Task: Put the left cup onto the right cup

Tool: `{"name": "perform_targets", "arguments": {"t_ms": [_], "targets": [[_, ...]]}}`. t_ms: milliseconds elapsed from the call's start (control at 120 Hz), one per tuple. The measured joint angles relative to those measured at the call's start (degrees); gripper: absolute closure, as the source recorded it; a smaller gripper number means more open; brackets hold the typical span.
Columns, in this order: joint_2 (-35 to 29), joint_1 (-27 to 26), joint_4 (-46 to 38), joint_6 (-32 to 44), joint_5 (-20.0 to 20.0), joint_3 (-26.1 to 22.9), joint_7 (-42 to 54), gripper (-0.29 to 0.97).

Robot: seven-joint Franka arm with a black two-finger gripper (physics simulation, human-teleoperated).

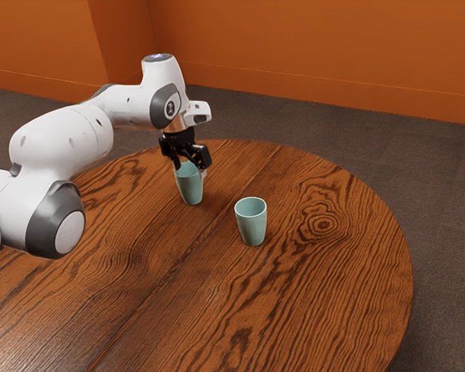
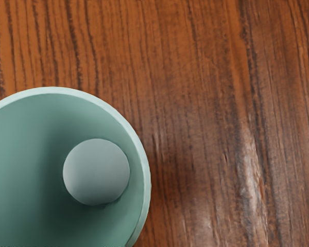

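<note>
Two pale green cups are on the round wooden table (image 1: 310, 310). The left cup (image 1: 190, 187) is directly under my gripper (image 1: 190, 163), whose black fingers come down onto its rim and are open around the cup. I cannot tell whether its base touches the wood. In the wrist view the same cup (image 2: 36, 154) sits close under my hand, seen from above with its pale round bottom inside. The right cup (image 1: 250, 221) stands upright and alone, a short way toward the exterior view's right and nearer the front.
Bare wood grain (image 2: 221, 128) lies beside the left cup. The table edge (image 1: 407, 256) curves round on the exterior view's right, with grey floor and orange walls beyond. My white arm (image 1: 70, 155) covers the table's left part.
</note>
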Motion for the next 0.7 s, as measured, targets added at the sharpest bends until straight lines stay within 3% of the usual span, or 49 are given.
{"name": "perform_targets", "arguments": {"t_ms": [358, 700], "targets": [[6.94, 0.09, 10.31, -2.45, 0.00, 0.09, -0.14, 0.02], [9.32, 0.81, 11.32, -3.31, -0.02, 0.03, -0.58, 0.02]]}}
